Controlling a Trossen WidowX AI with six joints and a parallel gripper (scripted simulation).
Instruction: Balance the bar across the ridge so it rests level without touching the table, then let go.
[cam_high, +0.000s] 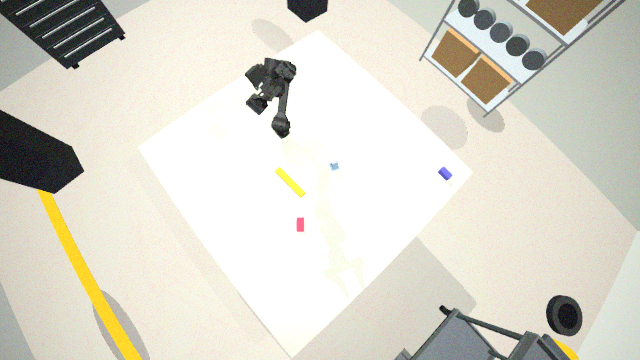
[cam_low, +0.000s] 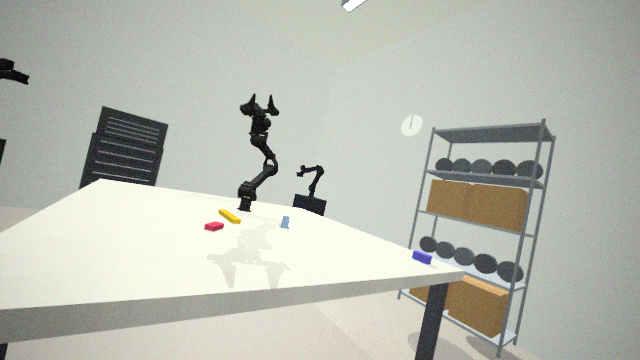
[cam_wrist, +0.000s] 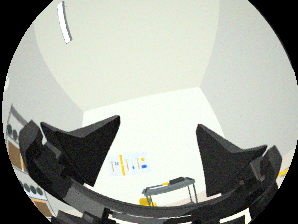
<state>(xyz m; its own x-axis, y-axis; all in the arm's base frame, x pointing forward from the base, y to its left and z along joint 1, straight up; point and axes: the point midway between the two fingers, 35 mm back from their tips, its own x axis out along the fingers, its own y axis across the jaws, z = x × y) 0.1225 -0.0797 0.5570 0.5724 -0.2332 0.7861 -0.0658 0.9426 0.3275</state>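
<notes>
1. Top view: white worktop (cam_high: 400, 150) seen from above, with the dark arm (cam_high: 280, 107) folded near its far side. Yellow bar (cam_high: 290, 182) lying flat and slantwise near the middle, touching the worktop. Small light-blue ridge (cam_high: 334, 166) just to the right of the bar, apart from it. Pink block (cam_high: 300, 224) nearer the front, purple block (cam_high: 445, 173) well apart at the right corner. Metal shelf rack (cam_high: 436, 31) off the worktop, upper right.

2. Exterior view: arm reared upright, claw (cam_low: 259, 106) pointing at the ceiling, fingers spread wide, nothing between them. Bar (cam_low: 229, 216) flat on the worktop (cam_low: 100, 240) close to the arm's foot; ridge (cam_low: 285, 222) standing beside it, pink block (cam_low: 214, 226) in front, purple block (cam_low: 422, 257) by the right edge.

3. Wrist view: two dark fingertips standing far apart against a pale wall and ceiling. Neither bar nor ridge visible here.
</notes>
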